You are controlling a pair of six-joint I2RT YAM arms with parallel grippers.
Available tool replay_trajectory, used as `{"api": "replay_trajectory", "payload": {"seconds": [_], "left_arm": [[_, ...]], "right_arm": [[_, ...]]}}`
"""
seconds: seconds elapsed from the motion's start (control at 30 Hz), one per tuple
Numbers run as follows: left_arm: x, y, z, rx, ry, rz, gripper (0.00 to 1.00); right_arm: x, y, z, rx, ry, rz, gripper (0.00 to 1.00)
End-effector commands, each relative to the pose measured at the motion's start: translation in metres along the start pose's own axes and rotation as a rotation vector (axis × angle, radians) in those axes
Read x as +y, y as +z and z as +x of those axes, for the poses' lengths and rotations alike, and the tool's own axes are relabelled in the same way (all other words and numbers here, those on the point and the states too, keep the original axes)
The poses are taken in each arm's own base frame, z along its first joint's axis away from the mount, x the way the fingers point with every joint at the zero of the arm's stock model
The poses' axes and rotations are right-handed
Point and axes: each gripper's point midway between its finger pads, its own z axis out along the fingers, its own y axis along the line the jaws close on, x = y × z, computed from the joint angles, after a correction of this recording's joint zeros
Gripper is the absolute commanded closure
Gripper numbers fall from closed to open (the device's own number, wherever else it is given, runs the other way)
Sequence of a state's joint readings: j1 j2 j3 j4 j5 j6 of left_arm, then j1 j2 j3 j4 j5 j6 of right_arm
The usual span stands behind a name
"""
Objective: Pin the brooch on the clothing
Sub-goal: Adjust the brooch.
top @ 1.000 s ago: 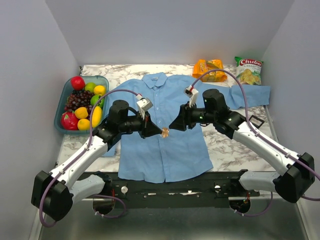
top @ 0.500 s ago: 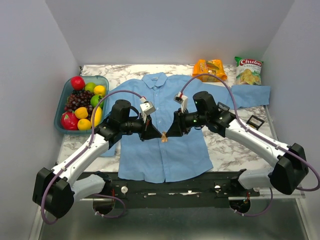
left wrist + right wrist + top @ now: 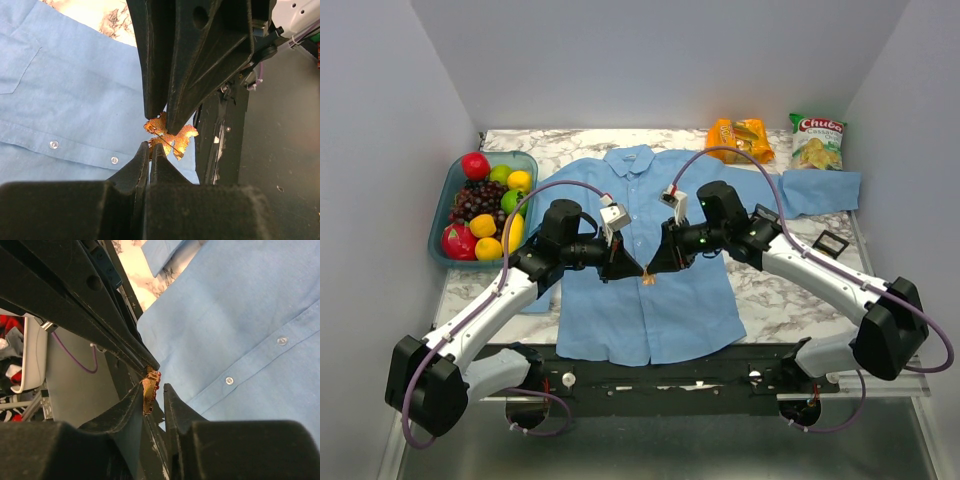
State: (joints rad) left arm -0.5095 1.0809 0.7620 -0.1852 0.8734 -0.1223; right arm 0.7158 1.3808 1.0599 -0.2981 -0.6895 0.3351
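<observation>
The light blue shirt [image 3: 665, 310] lies flat in the middle of the table, collar at the far end. The small orange-gold brooch [image 3: 648, 276] hangs above the shirt's button row. My left gripper [image 3: 638, 270] is shut on its edge; in the left wrist view my left gripper [image 3: 150, 146] pinches the brooch [image 3: 172, 137] at the tips. My right gripper [image 3: 657, 268] meets it from the right. In the right wrist view my right gripper [image 3: 154, 387] has its jaws slightly apart, with the brooch [image 3: 149, 389] between them, against one finger.
A teal tray of fruit [image 3: 453, 180] stands at the left. An orange snack bag [image 3: 740, 140] and a green chips bag [image 3: 817, 140] lie at the back right, with a blue cloth [image 3: 820, 190] near them. A small black square tray [image 3: 832, 243] sits at the right edge.
My right arm has moved left until its fingertips straddle the brooch. My left gripper has kept the brooch and shifted slightly.
</observation>
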Motion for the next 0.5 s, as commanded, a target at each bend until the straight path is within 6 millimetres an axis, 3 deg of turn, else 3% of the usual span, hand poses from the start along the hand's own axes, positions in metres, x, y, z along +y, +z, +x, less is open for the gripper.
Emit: {"api": "replay_trajectory", "payload": {"seconds": [0.0,0.1,0.17,0.2,0.23,0.33,0.37,0.43,0.47], "left_arm": [[-0.005,-0.003,0.000,-0.001,0.013,0.020,1.00],[-0.005,-0.004,0.000,-0.005,0.017,0.014,1.00],[-0.005,-0.004,0.000,-0.006,0.019,0.010,1.00],[-0.004,-0.005,-0.001,-0.008,0.017,0.004,1.00],[-0.003,-0.005,-0.003,-0.012,0.012,-0.008,0.77],[0.008,-0.011,-0.014,-0.056,0.027,-0.112,0.22],[0.018,-0.015,-0.024,-0.100,0.028,-0.194,0.17],[0.019,-0.029,-0.039,-0.190,0.047,-0.278,0.08],[0.020,-0.035,-0.050,-0.250,0.043,-0.310,0.06]], "right_arm": [[0.009,0.001,-0.003,0.010,-0.026,-0.037,0.73],[0.009,0.001,-0.002,0.013,-0.028,-0.037,0.84],[0.010,0.001,-0.001,0.014,-0.028,-0.041,0.98],[0.010,0.001,-0.001,0.012,-0.023,-0.042,0.99],[0.010,0.001,-0.002,0.006,-0.025,-0.041,0.99],[0.006,-0.003,-0.011,-0.056,-0.022,0.013,0.99],[-0.002,-0.005,-0.018,-0.102,-0.022,0.070,0.99],[0.002,-0.015,-0.038,-0.210,-0.028,0.101,0.99],[-0.007,-0.017,-0.043,-0.259,-0.010,0.152,0.99]]}}
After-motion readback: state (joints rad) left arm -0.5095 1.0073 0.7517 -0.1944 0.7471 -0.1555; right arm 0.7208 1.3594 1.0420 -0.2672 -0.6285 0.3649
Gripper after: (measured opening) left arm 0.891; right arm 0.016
